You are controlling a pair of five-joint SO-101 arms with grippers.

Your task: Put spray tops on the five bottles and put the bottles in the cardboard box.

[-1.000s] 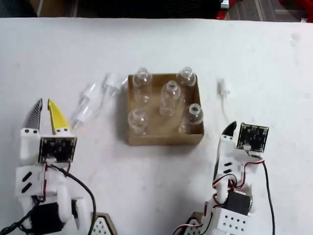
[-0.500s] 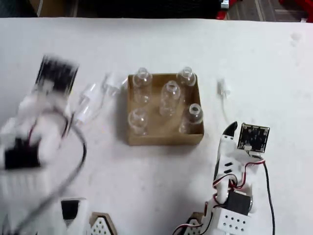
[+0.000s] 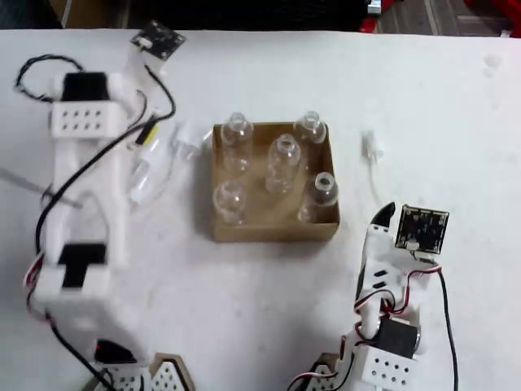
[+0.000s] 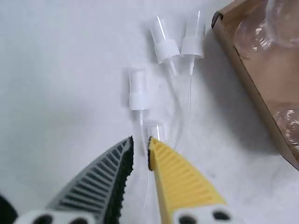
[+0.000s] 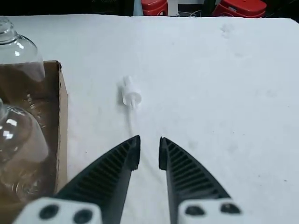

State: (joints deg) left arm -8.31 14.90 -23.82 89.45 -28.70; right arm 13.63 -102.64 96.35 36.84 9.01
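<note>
A cardboard box [image 3: 275, 230] stands mid-table and holds several clear bottles [image 3: 282, 159], all upright and without tops. Several white spray tops [image 3: 151, 151] lie loose on the table left of the box. My left arm [image 3: 81, 163] stretches out over them. My left gripper [image 4: 141, 144] is narrowly open, its tips just short of one spray top [image 4: 138, 93], and another small top [image 4: 157, 129] lies at the yellow fingertip. One more spray top [image 5: 130, 93] lies right of the box, ahead of my right gripper [image 5: 149, 149], which is narrowly open and holds nothing.
The box's corner [image 4: 247, 79] is close beside the left gripper's spray tops. My right arm [image 3: 387, 269] rests near the front edge, right of the box. The white table stretches bare behind the box and at the far right.
My left arm swung from the front left edge out over the table to the spray tops left of the box. The right arm, box and bottles stayed put.
</note>
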